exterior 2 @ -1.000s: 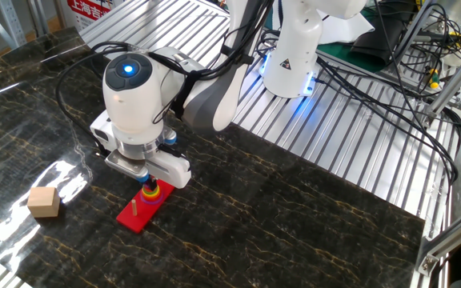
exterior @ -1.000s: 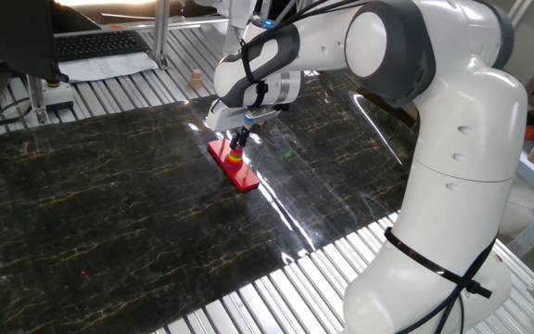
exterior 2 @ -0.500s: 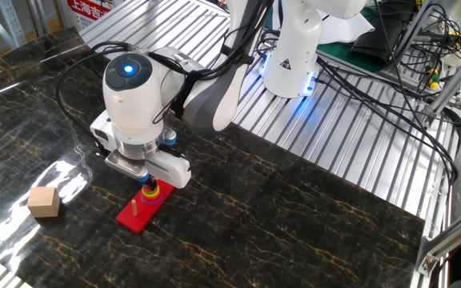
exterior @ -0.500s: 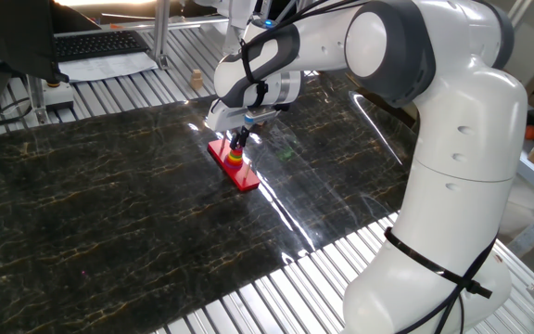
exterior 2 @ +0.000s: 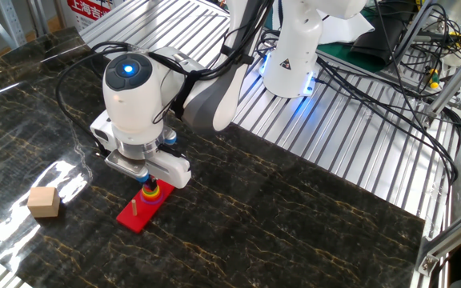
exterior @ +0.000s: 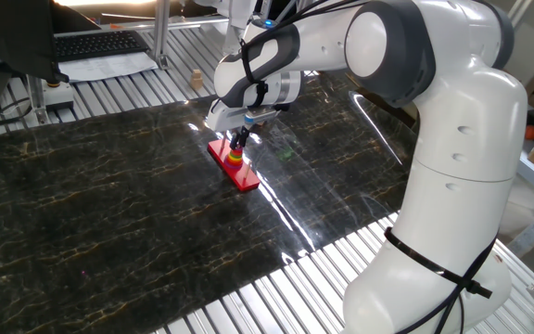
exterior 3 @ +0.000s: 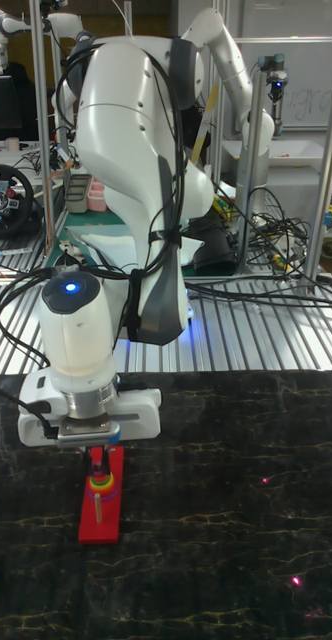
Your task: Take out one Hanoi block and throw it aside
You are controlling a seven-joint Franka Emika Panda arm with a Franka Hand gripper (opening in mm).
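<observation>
**Jaws down on the ring stack**

Jaws' state cannot be told: the black two-finger gripper (exterior 3: 98,462) is at the top of the coloured ring stack (exterior 2: 150,191) on the flat red rectangular base (exterior: 234,164), hiding the pale purplish Hanoi block. A tan wooden cube (exterior 2: 44,202) is sitting well apart.

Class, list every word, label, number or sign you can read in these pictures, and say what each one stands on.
Red and white sign at the top edge of the other fixed view: red characters, cut off and too small to read.
White triangular mark on the robot base: a symbol, with no letters that can be read.
Papers beside the keyboard: print too blurred to read.
Nothing else is legible.
</observation>
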